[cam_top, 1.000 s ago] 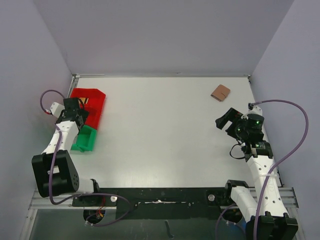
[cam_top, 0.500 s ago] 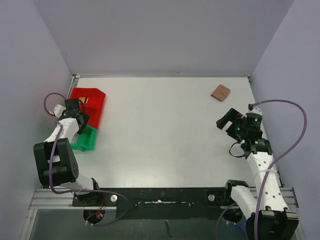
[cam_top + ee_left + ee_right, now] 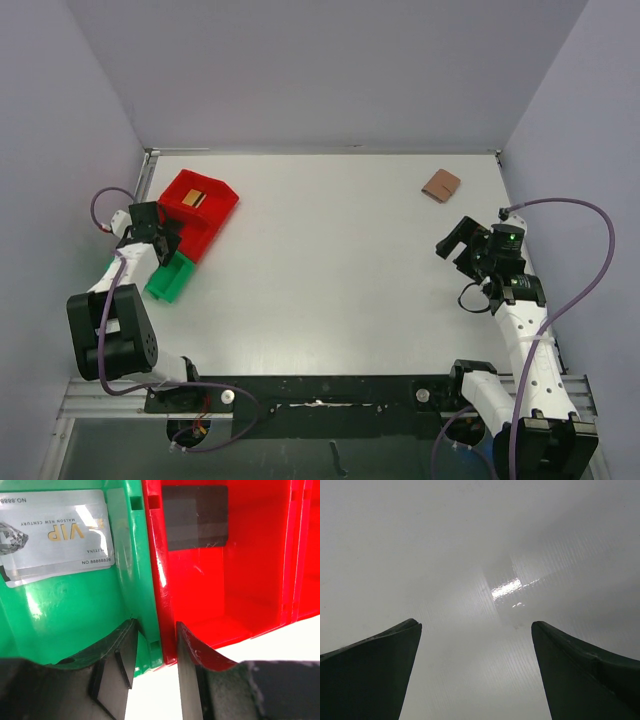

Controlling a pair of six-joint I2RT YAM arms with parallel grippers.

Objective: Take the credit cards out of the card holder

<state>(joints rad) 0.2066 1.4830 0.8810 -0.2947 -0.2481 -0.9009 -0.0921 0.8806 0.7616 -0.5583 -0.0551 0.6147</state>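
Observation:
The card holder (image 3: 440,185), a closed brown leather wallet, lies at the table's far right. A silver-grey credit card (image 3: 55,535) marked VIP lies in the green bin (image 3: 75,610). A black credit card (image 3: 195,522) lies in the red bin (image 3: 240,595). From above, the cards in the red bin (image 3: 200,212) show as a small tan and dark patch (image 3: 195,199). My left gripper (image 3: 155,625) has one finger inside each bin and is shut on their two adjoining walls; from above it (image 3: 165,240) sits between the bins. My right gripper (image 3: 450,238) hangs open over bare table, below the card holder.
The green bin (image 3: 170,277) and the red bin sit angled at the table's left side, close to the left wall. The right wrist view shows only white table under the right gripper (image 3: 476,624). A cable loops beside each arm.
The left jaws have narrowed onto the bin walls. The red bin has swung, its far end now further right, and the green bin has turned with it. The right arm has hardly moved.

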